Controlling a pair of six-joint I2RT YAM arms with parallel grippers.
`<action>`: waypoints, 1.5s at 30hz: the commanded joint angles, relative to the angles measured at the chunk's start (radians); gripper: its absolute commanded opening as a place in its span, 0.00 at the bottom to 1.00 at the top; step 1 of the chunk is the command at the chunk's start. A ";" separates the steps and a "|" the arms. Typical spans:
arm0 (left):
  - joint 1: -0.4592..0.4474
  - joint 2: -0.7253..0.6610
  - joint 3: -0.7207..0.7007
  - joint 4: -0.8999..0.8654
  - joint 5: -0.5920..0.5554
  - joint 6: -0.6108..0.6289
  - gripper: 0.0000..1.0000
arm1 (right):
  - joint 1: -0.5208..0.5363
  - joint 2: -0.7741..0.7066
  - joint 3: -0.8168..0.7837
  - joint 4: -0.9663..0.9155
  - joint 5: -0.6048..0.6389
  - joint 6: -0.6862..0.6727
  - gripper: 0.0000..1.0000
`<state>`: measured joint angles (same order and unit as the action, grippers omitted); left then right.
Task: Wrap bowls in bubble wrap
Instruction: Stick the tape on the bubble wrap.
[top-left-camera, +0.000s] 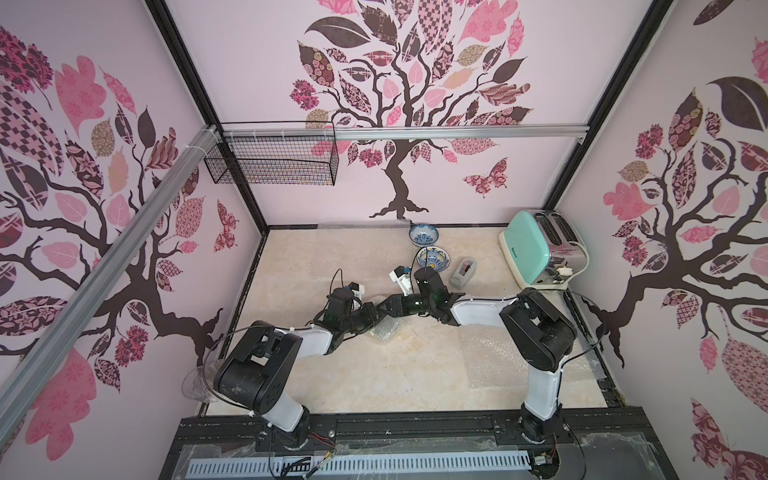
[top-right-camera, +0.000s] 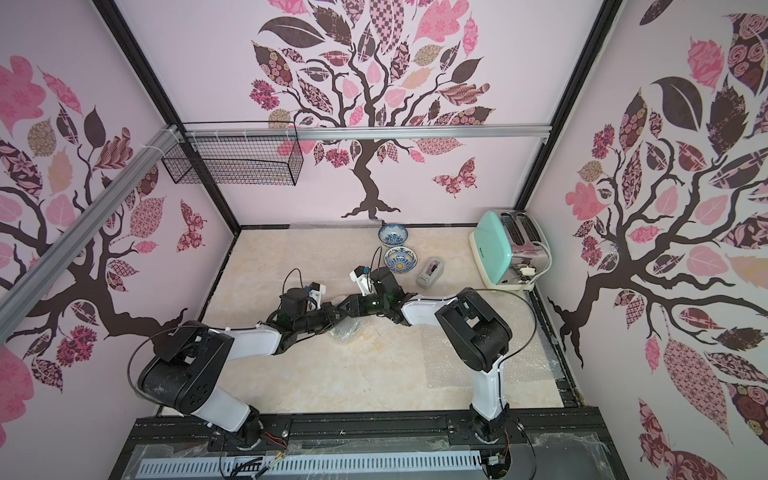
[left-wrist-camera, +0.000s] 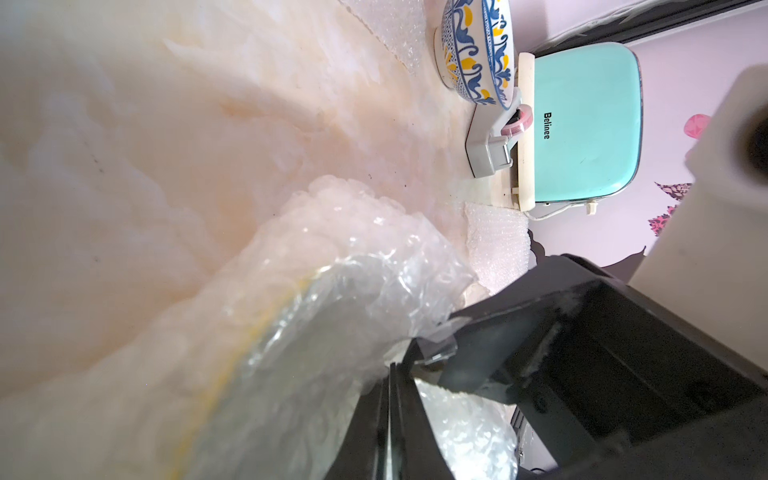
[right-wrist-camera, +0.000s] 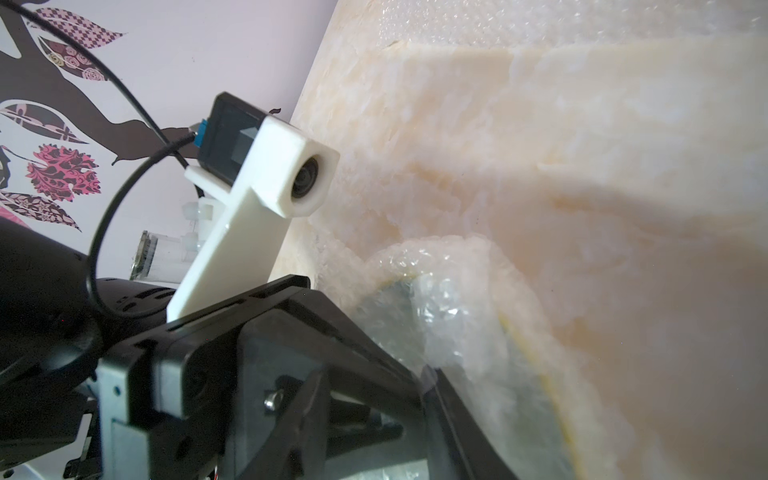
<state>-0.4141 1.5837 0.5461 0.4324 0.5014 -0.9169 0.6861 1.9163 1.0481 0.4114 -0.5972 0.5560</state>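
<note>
Marbled tabletop stretches open before the arms. At centre, the left gripper is pinched tight on the bubble wrap bundle. Only the wrist views reveal a yellow-rimmed bowl inside. Beside it the right gripper meets the wrap, but I cannot tell its grip. Two bare bowls sit near the back wall.

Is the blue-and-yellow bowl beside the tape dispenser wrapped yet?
No, the blue-and-yellow bowl sits bare on the table, its painted inside uncovered.

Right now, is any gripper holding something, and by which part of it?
The left gripper pinches the loose edge of the bubble wrap folded over the bowl. Whether the right gripper also grips it cannot be told.
</note>
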 joint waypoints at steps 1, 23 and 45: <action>0.003 0.025 0.017 -0.049 -0.018 0.009 0.09 | 0.001 0.007 0.006 0.013 -0.008 0.002 0.45; 0.001 0.065 0.045 -0.087 -0.024 0.018 0.07 | 0.001 -0.025 0.036 -0.116 0.139 -0.077 0.52; 0.002 0.102 0.065 -0.098 -0.031 0.036 0.02 | 0.001 -0.047 0.057 -0.209 0.259 -0.151 0.55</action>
<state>-0.4141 1.6550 0.6155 0.3950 0.5014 -0.9066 0.6930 1.8820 1.0782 0.2649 -0.4099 0.4358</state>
